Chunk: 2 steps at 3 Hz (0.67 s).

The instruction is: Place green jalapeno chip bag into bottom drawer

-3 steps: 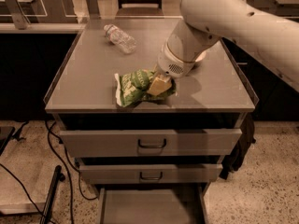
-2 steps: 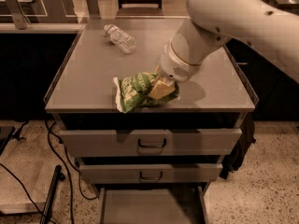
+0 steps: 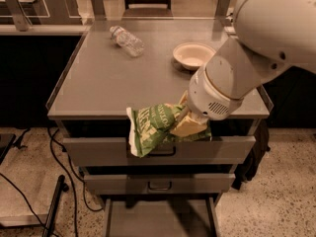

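The green jalapeno chip bag point(image 3: 153, 126) hangs in the air in front of the cabinet's top edge, above the upper drawers. My gripper point(image 3: 187, 125) is shut on the bag's right side, its yellowish fingers point(image 3: 189, 127) pressed into the foil. The big white arm point(image 3: 232, 78) comes in from the upper right. The bottom drawer point(image 3: 160, 220) is pulled out at the lower middle, a shallow grey tray directly below the bag.
A clear plastic bottle point(image 3: 127, 40) lies at the back left of the grey cabinet top point(image 3: 103, 83). A white bowl point(image 3: 193, 55) stands at the back right. Two handled drawers point(image 3: 113, 152) are slightly open. Cables point(image 3: 29, 181) run over the floor at left.
The gripper has lifted the chip bag off the cabinet top and carried it forward past the front edge. The bowl, earlier hidden by the arm, now shows.
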Available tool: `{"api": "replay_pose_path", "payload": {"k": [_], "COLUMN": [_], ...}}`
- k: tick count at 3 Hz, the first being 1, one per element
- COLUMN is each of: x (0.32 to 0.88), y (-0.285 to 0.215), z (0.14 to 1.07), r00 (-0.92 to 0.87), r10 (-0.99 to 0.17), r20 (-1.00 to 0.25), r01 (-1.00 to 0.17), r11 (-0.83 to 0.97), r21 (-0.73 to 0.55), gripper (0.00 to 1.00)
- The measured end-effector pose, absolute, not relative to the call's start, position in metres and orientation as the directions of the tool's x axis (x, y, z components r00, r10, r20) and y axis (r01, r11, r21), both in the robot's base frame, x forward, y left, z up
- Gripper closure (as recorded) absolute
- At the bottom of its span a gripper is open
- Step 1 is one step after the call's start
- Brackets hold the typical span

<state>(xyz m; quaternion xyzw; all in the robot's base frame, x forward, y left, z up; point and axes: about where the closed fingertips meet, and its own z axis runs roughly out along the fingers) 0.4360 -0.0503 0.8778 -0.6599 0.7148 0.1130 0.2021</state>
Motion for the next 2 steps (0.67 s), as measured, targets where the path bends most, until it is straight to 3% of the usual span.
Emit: {"api": "replay_pose_path", "payload": {"k": [2], "x": [0.411], "y": [-0.053], "z": [0.872], "r00": [-0.061], "r10": [-0.899], "r20": [-0.434], "r01": [-0.991], "r11": [0.108], "r21": [-0.085], "gripper": [1.0]}}
